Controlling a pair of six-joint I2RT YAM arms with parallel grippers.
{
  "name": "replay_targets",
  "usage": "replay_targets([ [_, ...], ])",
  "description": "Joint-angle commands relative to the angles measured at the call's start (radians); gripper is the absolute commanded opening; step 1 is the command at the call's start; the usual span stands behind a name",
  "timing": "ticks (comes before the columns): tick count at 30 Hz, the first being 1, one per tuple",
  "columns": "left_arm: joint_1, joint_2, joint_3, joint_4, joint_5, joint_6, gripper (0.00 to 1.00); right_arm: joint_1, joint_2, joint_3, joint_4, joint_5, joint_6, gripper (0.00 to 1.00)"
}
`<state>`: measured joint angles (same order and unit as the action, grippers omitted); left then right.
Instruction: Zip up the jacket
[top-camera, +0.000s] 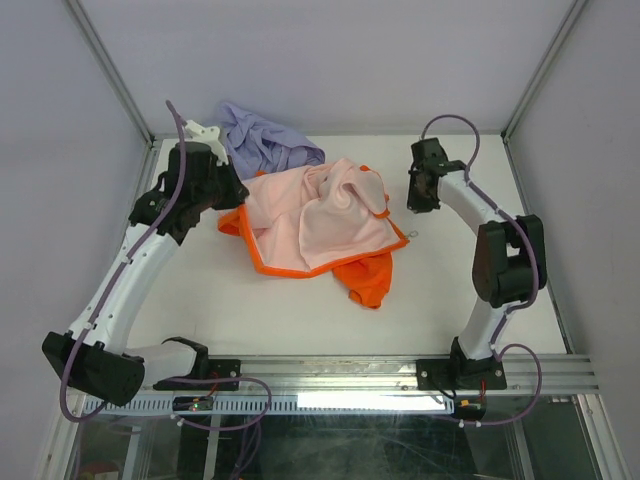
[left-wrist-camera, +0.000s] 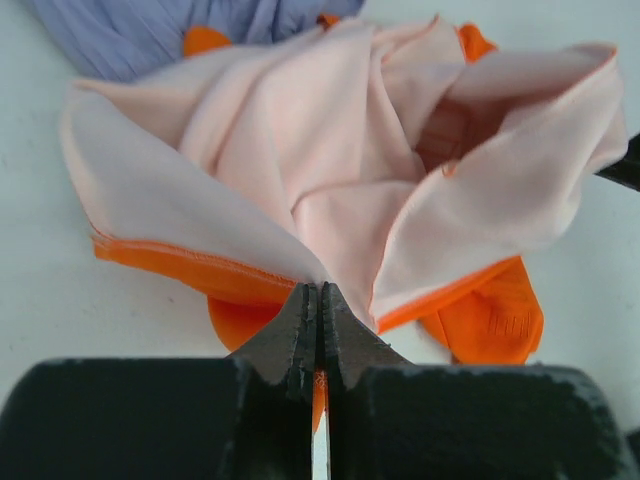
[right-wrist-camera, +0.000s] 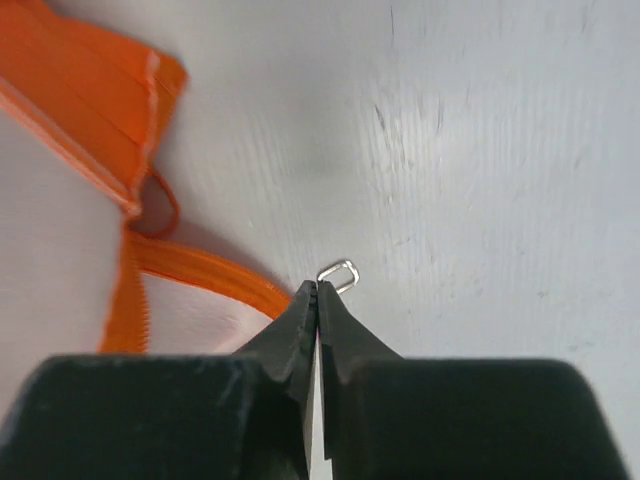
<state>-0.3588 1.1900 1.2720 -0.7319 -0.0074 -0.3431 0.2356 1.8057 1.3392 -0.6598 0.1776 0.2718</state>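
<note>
Between the fingers of your left hand (left-wrist-camera: 318, 292) shows a thin strip of orange cloth. That hand is pressed together and pinching the jacket (top-camera: 318, 222) at its orange hem. Straight ahead of those tips the jacket rises in a crumpled heap. Its pale pink lining (left-wrist-camera: 300, 150) is turned outward, and the orange shell shows only along the edges and underneath. Beyond the heap, far ahead and to the left of that hand, a lavender garment (left-wrist-camera: 130, 35) lies against the jacket's far side. An orange fold (left-wrist-camera: 490, 320) of the shell pokes out ahead and to the right of the hand, flat on the white worktop (top-camera: 250, 310).

Your right hand (right-wrist-camera: 317, 292) is on the opposite side of the heap, its fingers pressed together with no gap showing. Just past its tips, slightly to the right, a small metal ring (right-wrist-camera: 340, 273) lies on the worktop. The tips neither have hold of it nor touch it. To the left of that hand an orange-edged border of the jacket curves up to the fingertips. Further left a toothed orange zipper tape (right-wrist-camera: 133, 300) runs alongside the lining. A small orange loop (right-wrist-camera: 160, 205) sits ahead and left of the hand, at the jacket's corner.

Seen from above, the jacket lies between your two hands.
</note>
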Motion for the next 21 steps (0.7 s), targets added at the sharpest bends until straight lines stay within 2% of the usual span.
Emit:
replay_targets([
  [1, 0.040, 0.044, 0.148, 0.045, 0.020, 0.075, 0.00, -0.013, -0.055, 0.172, -0.092, -0.052, -0.132, 0.09],
  [4, 0.039, 0.045, 0.163, 0.045, 0.044, 0.079, 0.00, 0.003, -0.050, 0.140, -0.107, -0.148, -0.181, 0.33],
  [8, 0.040, 0.027, 0.128, 0.045, 0.074, 0.071, 0.00, 0.011, -0.062, 0.020, -0.042, -0.205, -0.234, 0.48],
  [12, 0.040, 0.012, 0.086, 0.045, 0.079, 0.067, 0.00, 0.029, -0.055, -0.049, 0.040, -0.231, -0.295, 0.56],
  [21, 0.039, -0.006, 0.043, 0.045, 0.089, 0.064, 0.00, 0.090, 0.058, -0.058, 0.164, -0.182, -0.395, 0.66],
])
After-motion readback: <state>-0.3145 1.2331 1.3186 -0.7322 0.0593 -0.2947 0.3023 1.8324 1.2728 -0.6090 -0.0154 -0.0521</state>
